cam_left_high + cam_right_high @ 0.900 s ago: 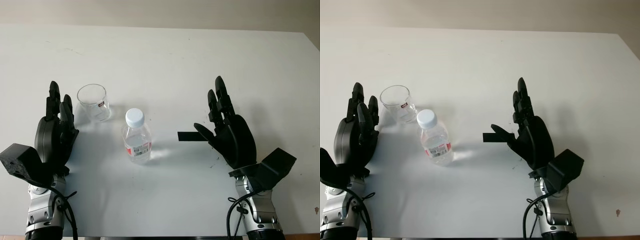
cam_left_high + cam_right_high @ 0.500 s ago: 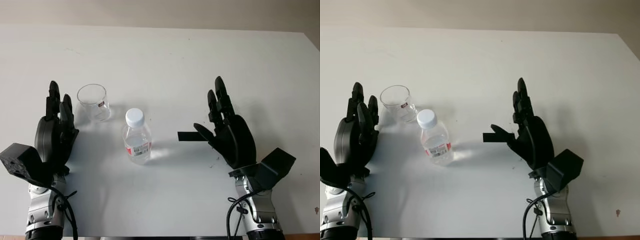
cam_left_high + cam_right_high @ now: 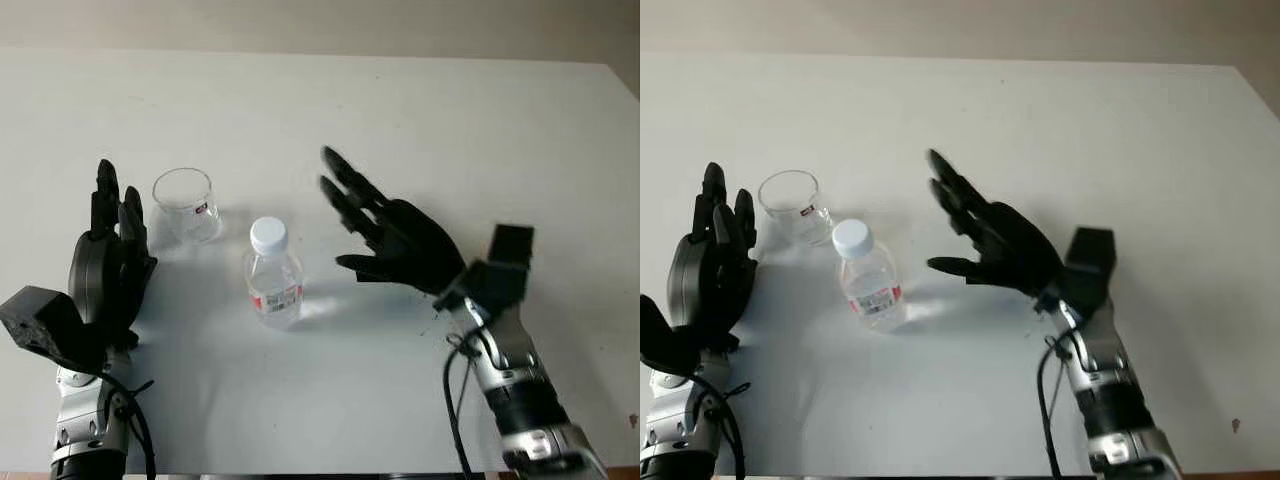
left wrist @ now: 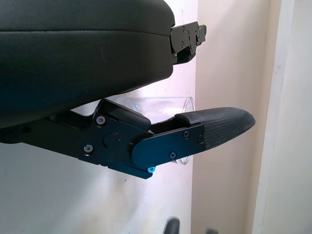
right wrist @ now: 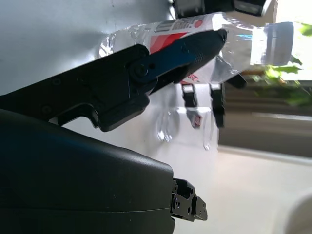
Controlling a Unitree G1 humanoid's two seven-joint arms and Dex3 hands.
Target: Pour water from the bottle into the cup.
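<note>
- Your right wrist view brings the bottle in close: red-and-white label, white cap, and one black finger crossing in front of it. The head views show instead that a gap remains between that hand and the bottle.
- Your left wrist view catches the cup as a clear rim behind a dark fingertip.
- Count: one bottle, one cup, two hands, one white table.
- The bottle stands upright left of the frame's centre; the cup stands upright just up and left of it, a little apart.
- Your right hand is open and holds nothing, its fingers pointing to the upper left, just right of the bottle.
- Your left hand is open at the lower left, beside the cup.
- Against half a second ago, the right hand has swung left from the lower right toward the bottle; left hand, bottle and cup have not moved.
</note>
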